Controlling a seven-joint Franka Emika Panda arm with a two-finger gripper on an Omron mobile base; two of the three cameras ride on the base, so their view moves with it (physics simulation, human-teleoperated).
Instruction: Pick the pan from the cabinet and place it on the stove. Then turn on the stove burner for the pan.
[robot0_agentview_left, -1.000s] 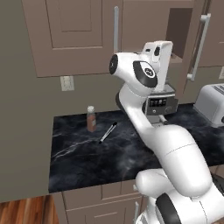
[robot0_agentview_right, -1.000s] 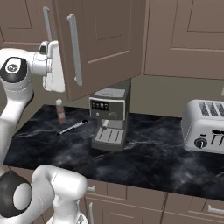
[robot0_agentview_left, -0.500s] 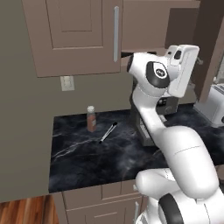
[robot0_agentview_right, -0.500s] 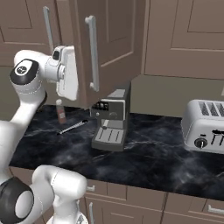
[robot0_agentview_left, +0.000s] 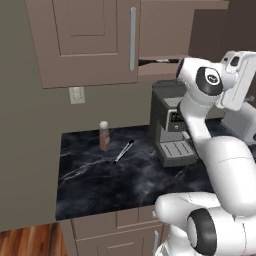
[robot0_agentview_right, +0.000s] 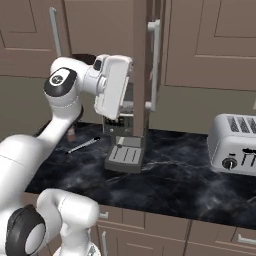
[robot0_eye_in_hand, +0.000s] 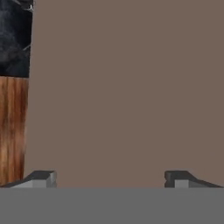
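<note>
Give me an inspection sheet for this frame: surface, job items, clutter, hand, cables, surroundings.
Surface: dark marbled counter.
Job's things: cabinet left door shut; the other door swung open, edge-on in the right base view. A thin dark handle-like bar shows on the shelf, probably the pan's.
Clutter: small bottle, pen-like utensil, coffee machine, toolbar toaster.
Hand: open, holding nothing, facing the brown door panel up close.
Cables: nothing seen.
Surroundings: wall outlet, base drawers, wood floor.
</note>
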